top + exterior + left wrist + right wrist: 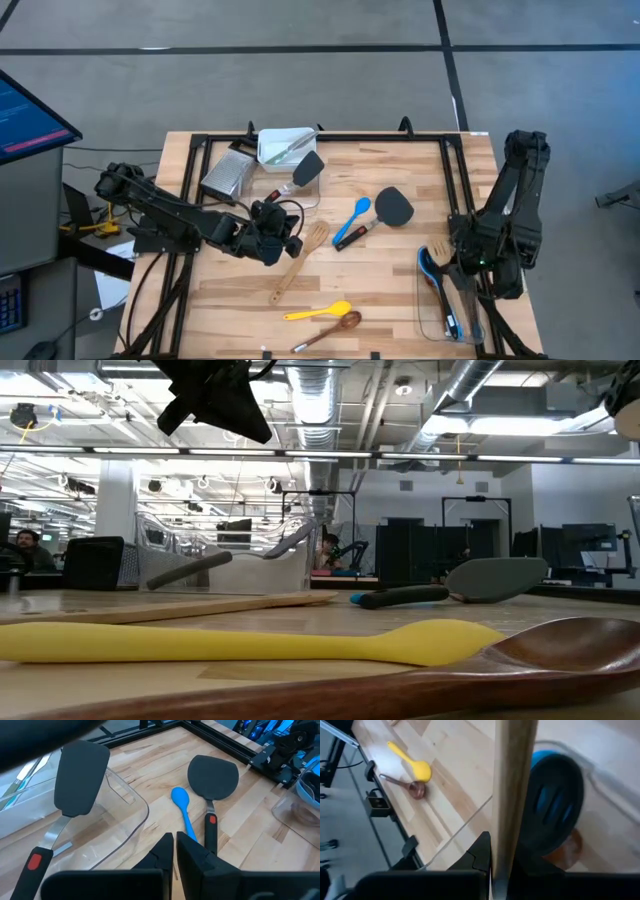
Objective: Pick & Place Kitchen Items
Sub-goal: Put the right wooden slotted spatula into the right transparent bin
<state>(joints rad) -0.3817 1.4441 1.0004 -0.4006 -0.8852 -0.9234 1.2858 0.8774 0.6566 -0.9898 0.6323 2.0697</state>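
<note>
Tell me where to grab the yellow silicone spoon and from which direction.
Grip the yellow silicone spoon mid-handle, coming straight down from above. It lies flat near the table's front edge, its slim handle clear of the dark wooden spoon beside it; the bowl end is wider and sits closer to that spoon.

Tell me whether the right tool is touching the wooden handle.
Touching: the right wrist view shows the right tool shut on the wooden handle, fingers pressed against it.

From overhead we look straight down on the table [400, 270]. Our low camera sits level at its 6 o'clock edge, close behind the yellow spoon [250, 642], which the overhead and right wrist views share.
</note>
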